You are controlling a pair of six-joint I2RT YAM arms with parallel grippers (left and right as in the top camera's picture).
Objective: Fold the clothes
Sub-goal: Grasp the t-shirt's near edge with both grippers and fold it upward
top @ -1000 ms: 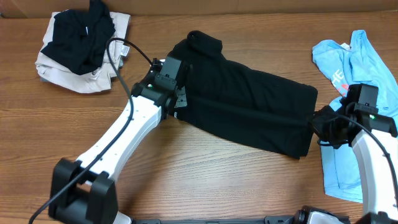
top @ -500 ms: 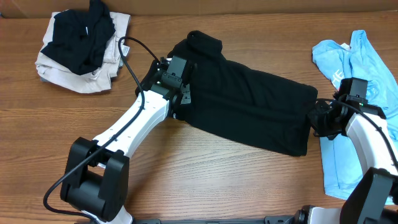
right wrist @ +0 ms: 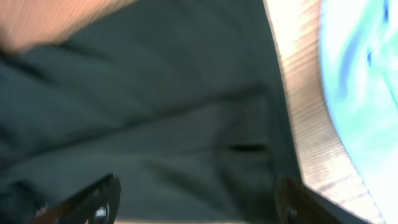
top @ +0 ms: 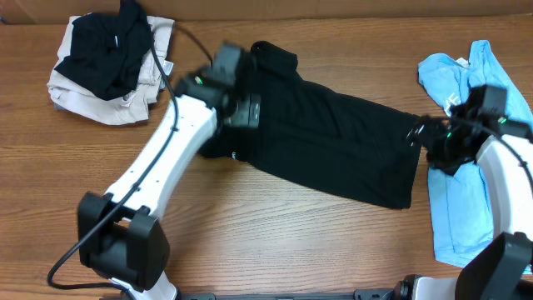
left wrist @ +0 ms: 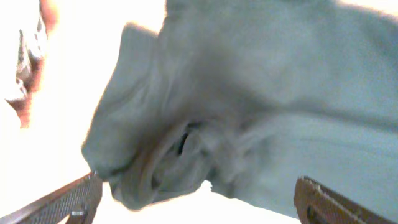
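Over the middle of the table (top: 275, 242) the black garment (top: 341, 150) is laid out on a slant. Its bunched end points up toward the far left and the wider end sits down toward the right. From overhead the left gripper (top: 243, 108) is over that bunched end, and it's pretty blurry up there. The left wrist cam is clearer: its fingers (left wrist: 65, 202) are spread wide, with the rumpled fabric out in front of them and not pinched. The right gripper (top: 426, 140) is at the garment's right edge and it's the same deal. On the right wrist cam the two fingers (right wrist: 93, 202) are far apart, and dark cloth fills most of the view beyond them. Just beside that edge lies a crumpled light blue shirt (top: 454, 217), and my right arm crosses over part of it. The wrist view shows a strip of bare wood between the shirt and the black piece. Up in the far left corner, some black clothing (top: 104, 46) is heaped on a beige piece (top: 92, 104), well apart from everything else.
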